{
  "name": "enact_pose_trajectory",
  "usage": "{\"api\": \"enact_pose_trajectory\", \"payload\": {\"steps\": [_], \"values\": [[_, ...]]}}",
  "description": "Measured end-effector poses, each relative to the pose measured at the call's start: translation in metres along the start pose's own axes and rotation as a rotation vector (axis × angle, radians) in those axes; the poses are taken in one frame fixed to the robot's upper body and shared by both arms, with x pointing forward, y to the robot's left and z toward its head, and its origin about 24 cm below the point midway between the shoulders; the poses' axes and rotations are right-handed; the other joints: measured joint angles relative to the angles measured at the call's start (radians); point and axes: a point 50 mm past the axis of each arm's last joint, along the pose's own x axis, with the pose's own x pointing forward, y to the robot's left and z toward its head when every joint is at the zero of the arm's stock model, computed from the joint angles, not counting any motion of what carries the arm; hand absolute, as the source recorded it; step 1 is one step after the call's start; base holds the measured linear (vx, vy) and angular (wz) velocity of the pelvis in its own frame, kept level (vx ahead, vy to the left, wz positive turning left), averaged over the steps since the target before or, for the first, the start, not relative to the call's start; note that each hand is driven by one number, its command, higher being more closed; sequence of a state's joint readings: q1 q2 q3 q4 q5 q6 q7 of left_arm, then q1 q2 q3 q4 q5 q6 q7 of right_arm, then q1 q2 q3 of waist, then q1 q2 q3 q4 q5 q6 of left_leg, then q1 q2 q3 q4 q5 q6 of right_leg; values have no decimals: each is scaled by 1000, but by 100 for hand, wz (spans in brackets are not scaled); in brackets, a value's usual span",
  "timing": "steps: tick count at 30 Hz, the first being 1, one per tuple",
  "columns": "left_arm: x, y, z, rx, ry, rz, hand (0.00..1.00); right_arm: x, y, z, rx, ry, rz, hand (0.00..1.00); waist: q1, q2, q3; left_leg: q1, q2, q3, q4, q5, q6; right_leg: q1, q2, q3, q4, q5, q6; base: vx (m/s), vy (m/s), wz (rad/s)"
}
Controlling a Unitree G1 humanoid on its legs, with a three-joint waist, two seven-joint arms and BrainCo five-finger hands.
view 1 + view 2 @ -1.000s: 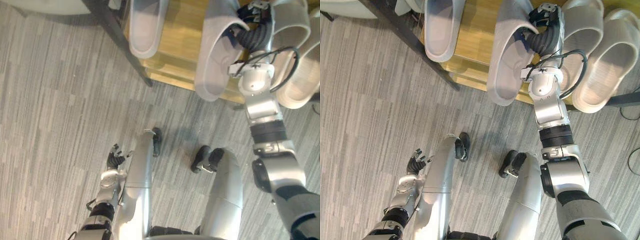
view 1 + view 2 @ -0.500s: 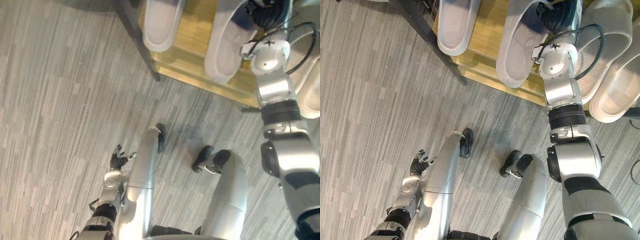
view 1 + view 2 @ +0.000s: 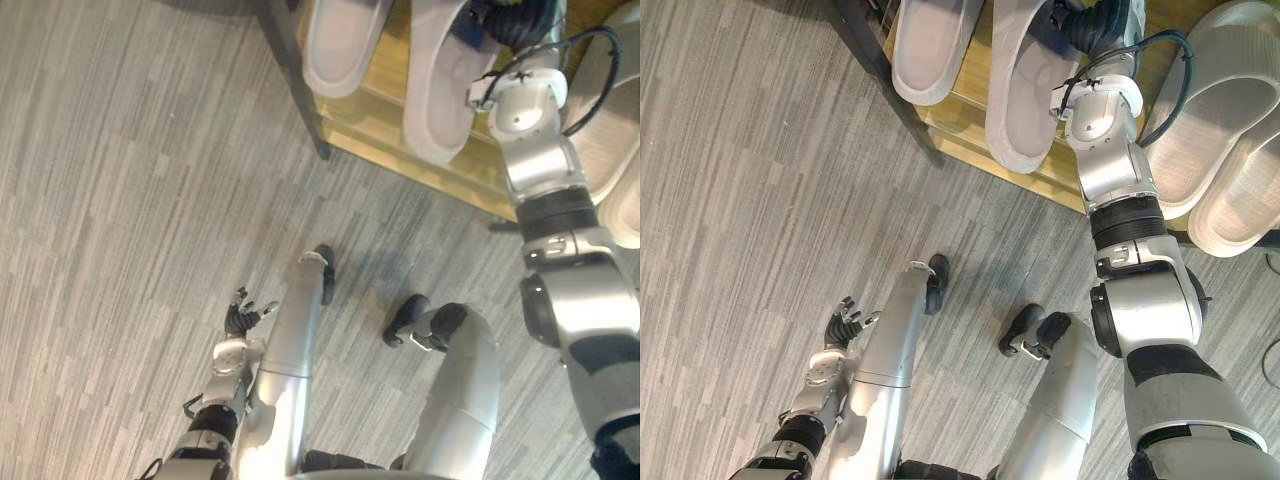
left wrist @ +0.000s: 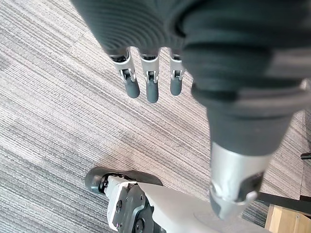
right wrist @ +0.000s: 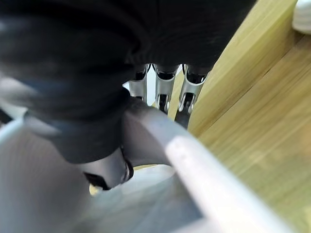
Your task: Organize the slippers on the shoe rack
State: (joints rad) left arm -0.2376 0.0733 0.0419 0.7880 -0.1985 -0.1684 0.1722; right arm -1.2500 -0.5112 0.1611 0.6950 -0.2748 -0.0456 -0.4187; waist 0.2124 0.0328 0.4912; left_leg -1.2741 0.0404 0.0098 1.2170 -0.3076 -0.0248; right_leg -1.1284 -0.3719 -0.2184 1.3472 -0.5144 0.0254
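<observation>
A light grey slipper (image 3: 438,95) lies on the wooden shelf of the shoe rack (image 3: 392,95), heel toward me. My right hand (image 3: 505,20) reaches into its band. In the right wrist view the slipper's band (image 5: 194,160) runs between the hand's straight fingers (image 5: 165,87) and the thumb, so the hand is open. A matching slipper (image 3: 345,45) lies just to its left on the same shelf. Two more grey slippers (image 3: 1220,115) (image 3: 1250,195) lie to the right of the arm. My left hand (image 3: 243,318) hangs low over the floor, open and empty, its fingers (image 4: 148,87) straight.
The rack's dark metal leg (image 3: 295,80) slants down to the grey plank floor (image 3: 130,220) at the shelf's left corner. The shelf's front edge (image 3: 960,135) runs slantwise across the upper part of the eye views.
The camera has shifted, so the rack sits higher in view. The slipper at my right hand has gone further onto the shelf, and that hand's fingers have loosened. The left hand has moved a little sideways.
</observation>
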Motion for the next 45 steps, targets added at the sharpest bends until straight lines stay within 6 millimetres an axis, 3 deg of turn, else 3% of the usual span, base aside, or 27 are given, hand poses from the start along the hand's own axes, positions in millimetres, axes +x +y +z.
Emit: {"api": "enact_pose_trajectory", "payload": {"steps": [14,23,30,45], "values": [[1,2,-3,-16,20,19,0,1,-3,2,46,22,-59,0,-3,0,-2,56,4,-9,-48,25,-14,50,4,-22,-32,10,-21,20,-45,0],[1,9,-9,-61,52,53,0,-12,16,22,140,-34,-13,0,-10,-10,-22,114,21,0,-89,31,-19,103,25,-32,-74,19,-34,16,-32,-4],[-1,14,-15,-115,79,89,0,-18,29,25,204,0,8,0,-11,-23,-36,129,36,-8,-117,39,-32,117,44,-45,-104,26,-44,12,-20,-2],[-2,16,-17,-185,91,112,0,-14,24,-1,246,160,-36,0,-10,-23,-36,120,36,-23,-135,43,-39,116,48,-63,-121,26,-45,3,1,1]]}}
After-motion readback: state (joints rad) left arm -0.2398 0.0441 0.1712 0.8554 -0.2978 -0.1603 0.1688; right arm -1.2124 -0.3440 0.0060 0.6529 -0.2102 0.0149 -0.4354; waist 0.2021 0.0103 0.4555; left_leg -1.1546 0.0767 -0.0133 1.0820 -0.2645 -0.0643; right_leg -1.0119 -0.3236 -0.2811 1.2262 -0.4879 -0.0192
